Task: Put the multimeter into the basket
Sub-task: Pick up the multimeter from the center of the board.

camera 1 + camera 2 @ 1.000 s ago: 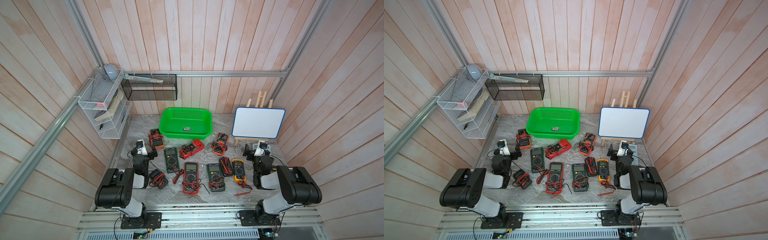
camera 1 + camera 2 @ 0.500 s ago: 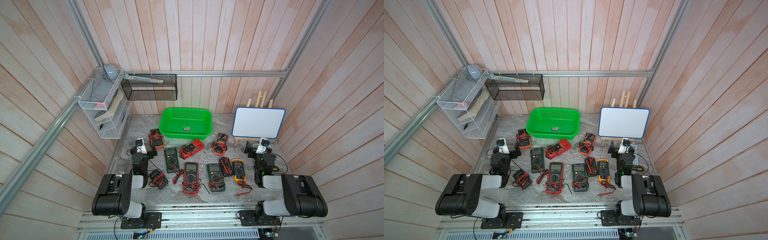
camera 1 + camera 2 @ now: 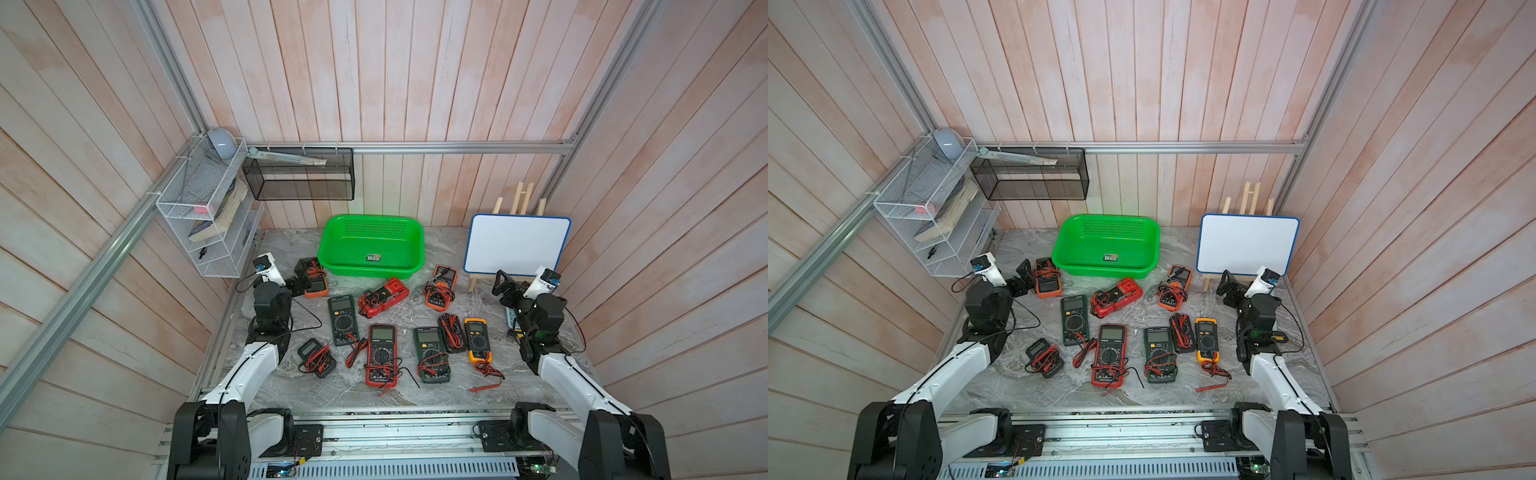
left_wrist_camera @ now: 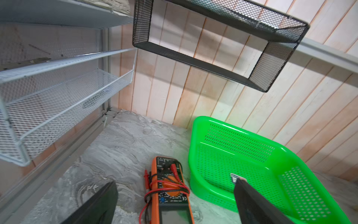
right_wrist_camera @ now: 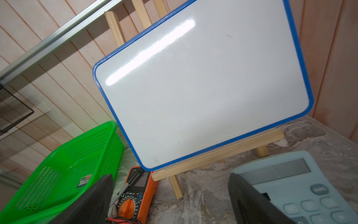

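The green basket [image 3: 371, 227] [image 3: 1106, 230] stands empty at the back middle of the table. Several multimeters lie in front of it, most wrapped in their leads. My left gripper [image 3: 301, 284] [image 4: 175, 181] is open and hovers over the near end of an orange multimeter [image 3: 314, 282] [image 4: 170, 186], which lies just left of the basket [image 4: 242, 155]. My right gripper [image 3: 505, 286] [image 5: 170, 175] is open and empty at the right. It points at the easel foot, with another orange multimeter [image 3: 441, 286] [image 5: 135, 190] to its left.
A whiteboard on a wooden easel [image 3: 516, 243] stands at the back right. A pale blue calculator [image 5: 290, 184] lies under the right gripper. A black mesh bin [image 3: 299, 178] and a white wire rack [image 3: 203, 216] hang on the walls. A loose red probe [image 3: 484, 386] lies near the front.
Both arms have unfolded from a tucked pose, and their wrists have risen. Both grippers stay open. Nothing on the table has shifted.
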Motion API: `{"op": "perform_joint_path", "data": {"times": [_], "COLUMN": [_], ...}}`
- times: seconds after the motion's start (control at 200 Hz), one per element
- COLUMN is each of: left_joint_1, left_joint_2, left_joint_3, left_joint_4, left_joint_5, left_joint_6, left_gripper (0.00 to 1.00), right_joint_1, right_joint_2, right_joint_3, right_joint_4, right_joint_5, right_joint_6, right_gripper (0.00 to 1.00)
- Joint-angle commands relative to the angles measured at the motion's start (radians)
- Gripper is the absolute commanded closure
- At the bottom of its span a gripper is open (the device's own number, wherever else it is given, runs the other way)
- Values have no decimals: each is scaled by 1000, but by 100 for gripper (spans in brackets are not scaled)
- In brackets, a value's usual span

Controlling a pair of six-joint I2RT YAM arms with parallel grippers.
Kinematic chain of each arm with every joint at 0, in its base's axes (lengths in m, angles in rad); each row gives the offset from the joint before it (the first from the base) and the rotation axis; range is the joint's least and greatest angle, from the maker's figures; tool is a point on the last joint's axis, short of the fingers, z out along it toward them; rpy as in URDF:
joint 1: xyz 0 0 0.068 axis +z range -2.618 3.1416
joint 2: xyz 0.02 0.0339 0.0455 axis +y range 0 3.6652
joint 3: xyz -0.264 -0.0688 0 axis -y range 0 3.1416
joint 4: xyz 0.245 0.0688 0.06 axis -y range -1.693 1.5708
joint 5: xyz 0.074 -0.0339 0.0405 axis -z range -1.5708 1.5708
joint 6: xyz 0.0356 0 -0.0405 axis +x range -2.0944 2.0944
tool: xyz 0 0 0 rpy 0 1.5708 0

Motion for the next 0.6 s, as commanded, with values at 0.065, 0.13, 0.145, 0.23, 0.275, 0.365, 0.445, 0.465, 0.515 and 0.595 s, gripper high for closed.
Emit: {"op": "perform_joint_path", "data": {"times": [0.065,0.13,0.145,0.23,0.275,0.365,0.445,0.465,0.515,0.595], "left_joint_1": [-41,-83,-96,-173,-214,-285,-338,-351,-383,-427], "left_joint_2": [-18,-28,-30,-37,-41,-43,-42,-42,-44,-54], "left_joint_3": [96,102,104,104,103,96,89,88,78,70], "left_joint_4": [-303,-345,-351,-398,-417,-448,-475,-480,-490,-516], "left_joint_5": [142,147,146,125,114,102,93,92,89,73], "left_joint_6": [-101,-114,-116,-126,-134,-145,-169,-178,-207,-251], "left_gripper": [0,0,0,0,0,0,0,0,0,0], "right_joint_1": [55,137,160,297,362,483,584,610,670,755], "right_joint_2": [-36,-45,-45,-35,-18,35,94,110,144,184], "right_joint_3": [63,110,122,173,197,233,259,269,297,336], "right_joint_4": [-297,-411,-436,-542,-582,-646,-688,-702,-745,-813], "right_joint_5": [-190,-160,-145,-55,-23,25,51,60,93,158], "right_joint_6": [97,69,65,66,83,131,167,174,186,212], "right_gripper": [3,3,3,3,3,4,5,5,5,5]}}
